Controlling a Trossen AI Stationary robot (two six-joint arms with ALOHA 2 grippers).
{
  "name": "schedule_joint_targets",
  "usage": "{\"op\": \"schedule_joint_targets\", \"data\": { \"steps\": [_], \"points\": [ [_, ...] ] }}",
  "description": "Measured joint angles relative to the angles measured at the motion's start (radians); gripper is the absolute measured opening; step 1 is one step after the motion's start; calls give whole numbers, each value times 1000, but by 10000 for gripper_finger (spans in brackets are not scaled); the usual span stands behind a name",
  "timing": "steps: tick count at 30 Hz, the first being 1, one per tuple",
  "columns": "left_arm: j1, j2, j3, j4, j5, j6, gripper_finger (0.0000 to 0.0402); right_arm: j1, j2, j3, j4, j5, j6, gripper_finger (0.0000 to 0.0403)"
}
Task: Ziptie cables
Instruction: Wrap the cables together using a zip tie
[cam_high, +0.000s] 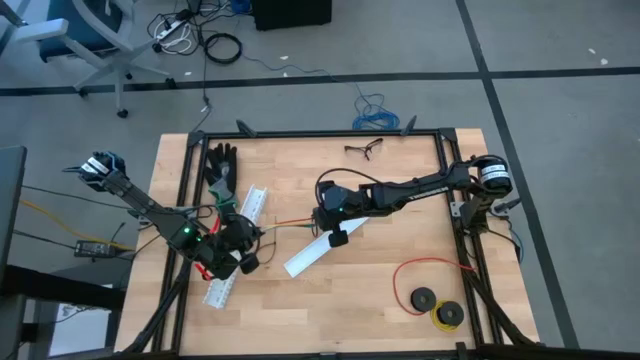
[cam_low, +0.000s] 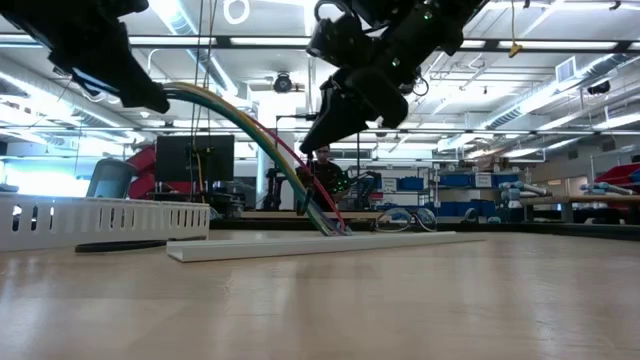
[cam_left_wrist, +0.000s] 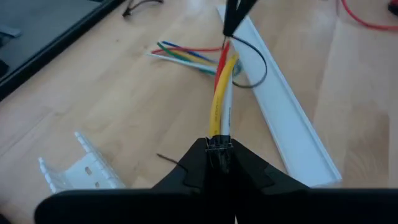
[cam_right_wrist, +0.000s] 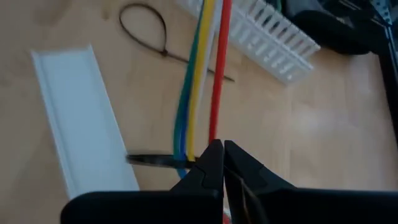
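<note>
The cables (cam_left_wrist: 219, 99), a bundle of yellow, white, red, green and blue wires, stretch between my two grippers. In the low view they arch (cam_low: 250, 120) down to the table. Their loose ends (cam_left_wrist: 180, 55) fan out on the wood. A black ziptie (cam_left_wrist: 260, 62) loops loosely around the bundle. My left gripper (cam_left_wrist: 219, 155) (cam_high: 252, 240) is shut on the bundle's near end. My right gripper (cam_right_wrist: 219, 152) (cam_high: 322, 222) is shut at the spot where the ziptie crosses the wires. My left gripper pinches the bundle's end (cam_left_wrist: 219, 142) between its two fingers, which lie along the wires. That end is lifted clear of the table, and the wires run fairly straight away from it. My right gripper comes slanting from above, with its fingertips (cam_left_wrist: 230, 25) meeting the bundle at its bend. The ziptie's strap (cam_right_wrist: 155, 160) runs in under the fingers. I cannot tell whether any wires are also between them.
A flat white channel cover (cam_high: 318, 250) lies under the bundle. White slotted channels (cam_high: 218, 290) (cam_right_wrist: 273, 43) lie near the left arm. A second black ziptie (cam_right_wrist: 146, 28) rests on the wood. A black glove (cam_high: 222, 165), glasses (cam_high: 365, 150) and a red wire loop with spools (cam_high: 430, 290) lie farther off.
</note>
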Motion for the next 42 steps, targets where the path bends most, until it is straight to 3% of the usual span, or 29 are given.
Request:
{"op": "schedule_joint_targets", "data": {
  "steps": [9, 16, 21, 28, 33, 35, 42],
  "points": [
    [10, -8, 1, -76, 6, -135, 47, -120, 0, -1, -80, 15, -128, 0],
    [56, 49, -50, -74, 175, -237, 47, -137, 0, 0, -154, -41, -150, 0],
    [100, 85, -85, -61, 230, -229, 47, -129, 0, 0, -195, -50, -110, 0],
    [167, 102, -203, 221, 282, -93, 47, -98, 0, 0, -173, -59, -101, 0],
    [203, 102, -232, 267, 292, -136, 47, -102, 0, 0, -174, -59, -119, 0],
    [208, 102, -231, 286, 300, -137, 65, -112, 0, 0, -181, -59, -129, 0],
    [212, 102, -231, 391, 278, -112, 194, -144, 0, 0, -189, -84, -145, 0]
  ]
}}
